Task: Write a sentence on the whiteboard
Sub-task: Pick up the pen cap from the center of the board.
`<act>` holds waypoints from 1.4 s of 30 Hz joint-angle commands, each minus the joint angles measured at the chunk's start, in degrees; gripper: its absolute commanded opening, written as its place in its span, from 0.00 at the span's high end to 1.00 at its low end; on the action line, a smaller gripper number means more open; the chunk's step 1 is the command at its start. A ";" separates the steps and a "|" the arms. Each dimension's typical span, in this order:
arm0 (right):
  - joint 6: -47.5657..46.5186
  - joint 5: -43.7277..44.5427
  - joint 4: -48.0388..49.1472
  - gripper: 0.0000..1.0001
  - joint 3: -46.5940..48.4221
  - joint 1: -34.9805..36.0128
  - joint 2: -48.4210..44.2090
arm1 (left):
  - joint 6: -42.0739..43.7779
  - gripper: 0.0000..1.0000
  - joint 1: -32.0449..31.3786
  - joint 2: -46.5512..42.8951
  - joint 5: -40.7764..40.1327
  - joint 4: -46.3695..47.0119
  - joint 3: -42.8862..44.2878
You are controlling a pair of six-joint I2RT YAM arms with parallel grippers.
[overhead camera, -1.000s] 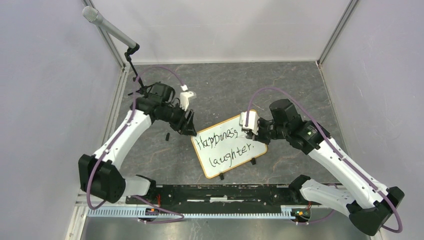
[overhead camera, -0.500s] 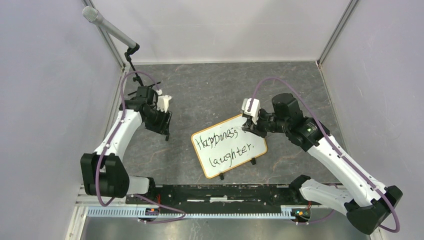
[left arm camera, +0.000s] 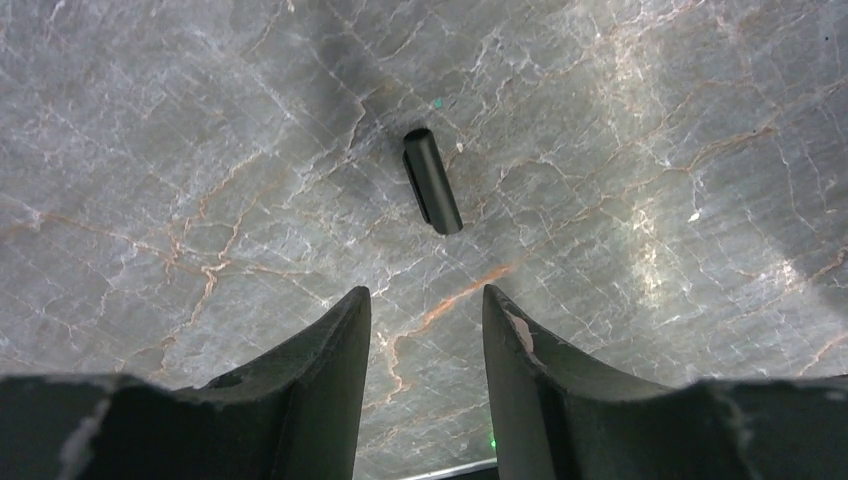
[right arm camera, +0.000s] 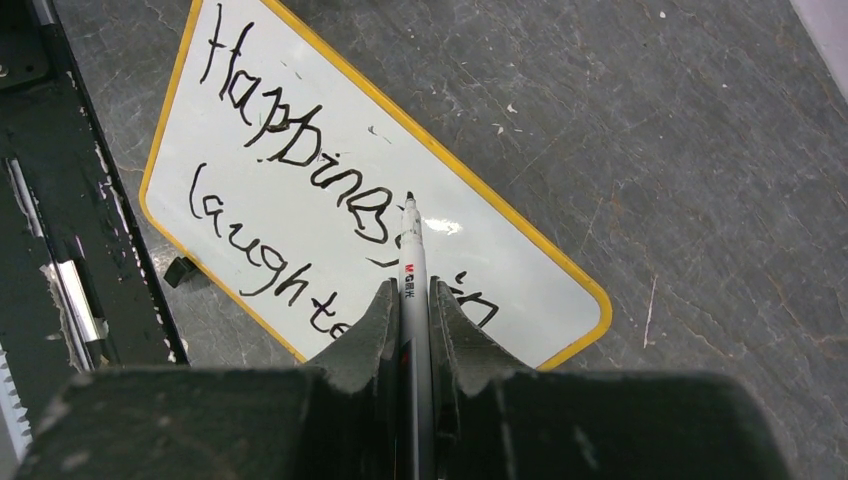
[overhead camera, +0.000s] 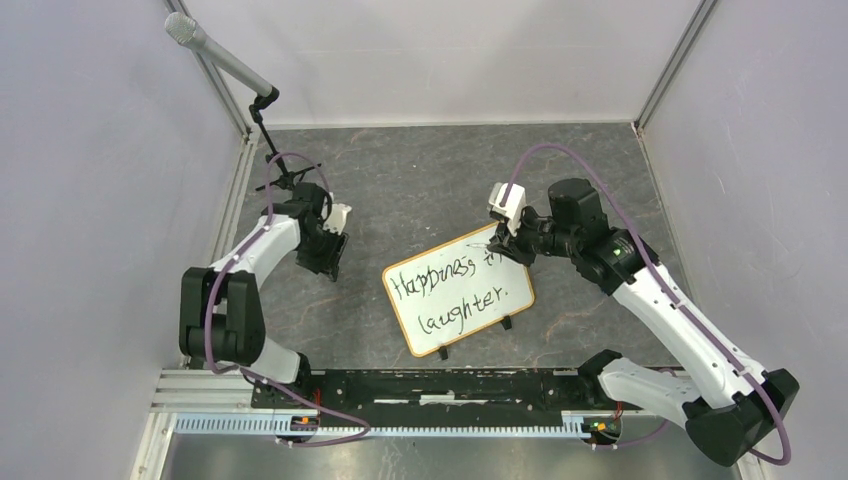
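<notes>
**Right wrist view.** The right pincer (right arm camera: 411, 292) is clamped on a white marker (right arm camera: 412, 250). The marker's dark tip points ahead of the fingers over the whiteboard (right arm camera: 330, 105), near the end of the first written line. Contact with the board cannot be judged. The sentence (right arm camera: 290, 150) runs in two lines, and its last letters are hidden behind the pincer.

**Top view.** The whole board lies tilted on the desk (overhead camera: 420, 170), beneath the right pincer and extending to its left. Two black clip feet (overhead camera: 506, 322) sit on the board's near edge.

**Left wrist view.** The left pincer (left arm camera: 425, 300) stands apart, with bare desk showing between its fingers. A small black cap (left arm camera: 432, 181) lies on the desk just ahead of them.

**Surface and room.** The desk is grey veined stone enclosed by pale walls. A microphone (overhead camera: 215, 50) leans in at the far left corner.
</notes>
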 commanded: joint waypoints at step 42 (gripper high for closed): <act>0.03 -0.91 1.29 1.00 1.97 -1.05 2.25 | -2.02 0.64 -3.28 12.78 -0.01 17.60 -1.51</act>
